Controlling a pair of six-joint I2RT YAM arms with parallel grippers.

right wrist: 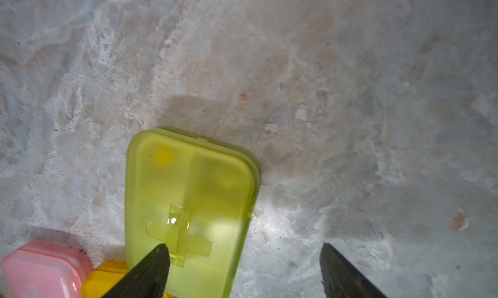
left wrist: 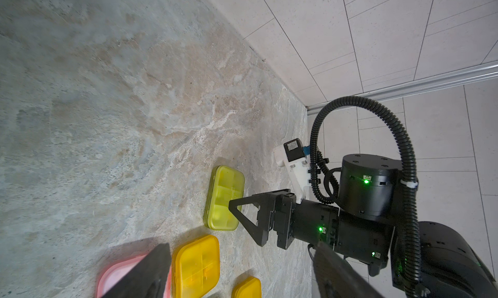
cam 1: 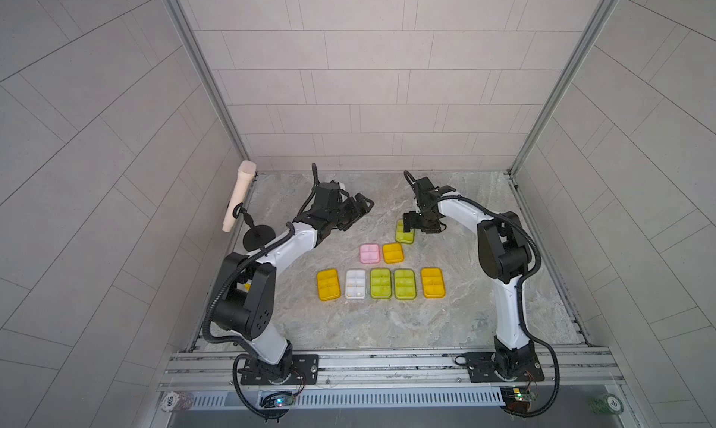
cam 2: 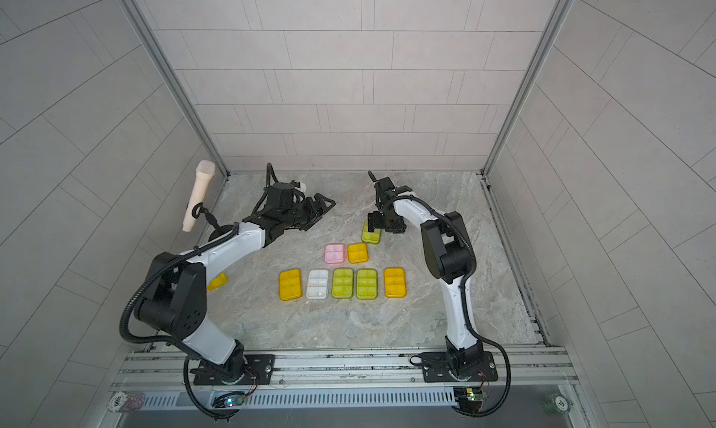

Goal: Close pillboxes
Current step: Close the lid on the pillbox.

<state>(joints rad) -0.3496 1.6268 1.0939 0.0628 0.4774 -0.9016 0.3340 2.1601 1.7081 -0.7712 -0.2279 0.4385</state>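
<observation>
Several pillboxes lie on the stone table, all with lids down. The front row holds an orange pillbox (cam 1: pixel 328 284), a clear one (cam 1: pixel 355 284), two yellow-green ones (cam 1: pixel 380 283) and another orange one (cam 1: pixel 432 282). Behind them sit a pink pillbox (cam 1: pixel 370 253) and an orange one (cam 1: pixel 393 253). Farther back lies a yellow-green pillbox (cam 1: pixel 405 234) (right wrist: pixel 188 196). My right gripper (cam 1: pixel 411 224) (right wrist: pixel 244 252) hovers open over it, one fingertip (right wrist: pixel 159 256) above its lid, the other beside it. My left gripper (cam 1: pixel 358 213) (left wrist: pixel 242 259) hangs open and empty, back left of the boxes.
A microphone on a stand (cam 1: pixel 238 195) stands at the table's left edge. A small yellow cylinder (cam 2: pixel 217 282) lies by the left arm's elbow. Tiled walls close in three sides, and a metal rail (cam 1: pixel 387 364) runs along the front.
</observation>
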